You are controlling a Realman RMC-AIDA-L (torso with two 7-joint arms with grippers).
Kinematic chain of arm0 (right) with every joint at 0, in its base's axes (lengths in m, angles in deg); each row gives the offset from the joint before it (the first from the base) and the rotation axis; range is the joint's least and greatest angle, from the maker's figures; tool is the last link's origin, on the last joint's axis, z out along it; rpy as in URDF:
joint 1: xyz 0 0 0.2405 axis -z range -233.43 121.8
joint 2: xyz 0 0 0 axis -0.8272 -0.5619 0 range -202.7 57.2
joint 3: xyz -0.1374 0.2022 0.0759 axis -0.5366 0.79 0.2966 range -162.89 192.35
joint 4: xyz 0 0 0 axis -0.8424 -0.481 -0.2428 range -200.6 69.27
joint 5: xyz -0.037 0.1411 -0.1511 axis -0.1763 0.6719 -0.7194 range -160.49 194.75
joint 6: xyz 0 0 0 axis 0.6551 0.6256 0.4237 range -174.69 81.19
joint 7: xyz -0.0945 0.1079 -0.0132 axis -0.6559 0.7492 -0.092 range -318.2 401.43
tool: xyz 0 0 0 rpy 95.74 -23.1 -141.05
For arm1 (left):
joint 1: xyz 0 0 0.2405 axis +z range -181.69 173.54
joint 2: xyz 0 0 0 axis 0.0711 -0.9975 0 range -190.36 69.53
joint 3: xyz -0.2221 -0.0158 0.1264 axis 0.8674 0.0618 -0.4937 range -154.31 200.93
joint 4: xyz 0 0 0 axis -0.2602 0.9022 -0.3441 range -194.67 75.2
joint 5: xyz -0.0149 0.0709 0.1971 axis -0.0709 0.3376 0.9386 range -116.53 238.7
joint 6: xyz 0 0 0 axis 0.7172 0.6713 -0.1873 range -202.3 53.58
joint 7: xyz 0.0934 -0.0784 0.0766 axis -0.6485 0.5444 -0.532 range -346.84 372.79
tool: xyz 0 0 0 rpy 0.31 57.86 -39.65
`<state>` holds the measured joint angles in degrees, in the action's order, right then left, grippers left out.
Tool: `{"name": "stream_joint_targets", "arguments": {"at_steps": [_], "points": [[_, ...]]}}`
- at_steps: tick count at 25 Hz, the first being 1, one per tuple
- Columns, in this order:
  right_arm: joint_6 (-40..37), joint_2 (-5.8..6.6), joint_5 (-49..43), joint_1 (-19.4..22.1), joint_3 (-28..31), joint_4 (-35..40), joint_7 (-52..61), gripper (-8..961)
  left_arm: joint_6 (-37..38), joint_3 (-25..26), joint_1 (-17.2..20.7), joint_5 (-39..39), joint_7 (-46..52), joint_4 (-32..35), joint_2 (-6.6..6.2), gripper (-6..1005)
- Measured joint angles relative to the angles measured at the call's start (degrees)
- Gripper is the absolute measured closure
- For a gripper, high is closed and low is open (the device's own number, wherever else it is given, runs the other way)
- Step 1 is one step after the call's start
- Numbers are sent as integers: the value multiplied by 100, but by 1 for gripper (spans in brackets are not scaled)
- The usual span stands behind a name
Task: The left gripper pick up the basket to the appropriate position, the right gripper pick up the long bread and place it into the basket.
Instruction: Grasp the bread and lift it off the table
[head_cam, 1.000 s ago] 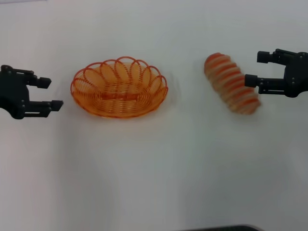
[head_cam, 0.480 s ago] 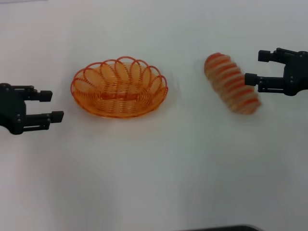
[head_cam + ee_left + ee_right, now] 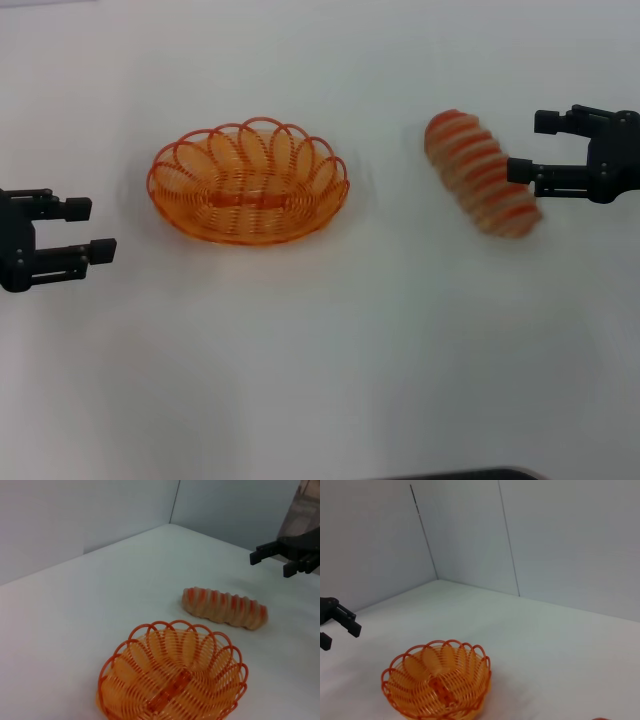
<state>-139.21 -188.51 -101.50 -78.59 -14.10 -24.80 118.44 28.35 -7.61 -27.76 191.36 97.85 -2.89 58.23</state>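
The oval orange wire basket (image 3: pixel 248 182) with its scalloped looped rim sits on the plain white table (image 3: pixel 320 360), left of centre in the head view, with bare surface on every side of it. The left gripper (image 3: pixel 84 229), a black two-fingered claw, hovers off the basket's left end, well apart from the rim, its fingers partly open and holding nothing. The long bread (image 3: pixel 483 173), a tan ridged loaf with orange-red crosswise stripes, lies diagonally on the table to the right of the basket, a clear strip of table between them. The right gripper (image 3: pixel 532 146), a black claw, hovers above the table, up and to the right of the loaf in the head view, jaws wide open and empty.
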Motion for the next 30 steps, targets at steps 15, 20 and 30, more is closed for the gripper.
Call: {"name": "stream_joint_targets", "arguments": {"at_steps": [15,20,30], "points": [[-122,85,-3,-31,21,6,252,40,119,-39,-64,32,380,-66,10,363],[-234,115,3,-47,34,13,273,40,92,-44,-29,35,350,-68,19,303],[-460,349,-53,-192,-4,180,904,40,84,-57,-35,50,338,-106,11,144]]}}
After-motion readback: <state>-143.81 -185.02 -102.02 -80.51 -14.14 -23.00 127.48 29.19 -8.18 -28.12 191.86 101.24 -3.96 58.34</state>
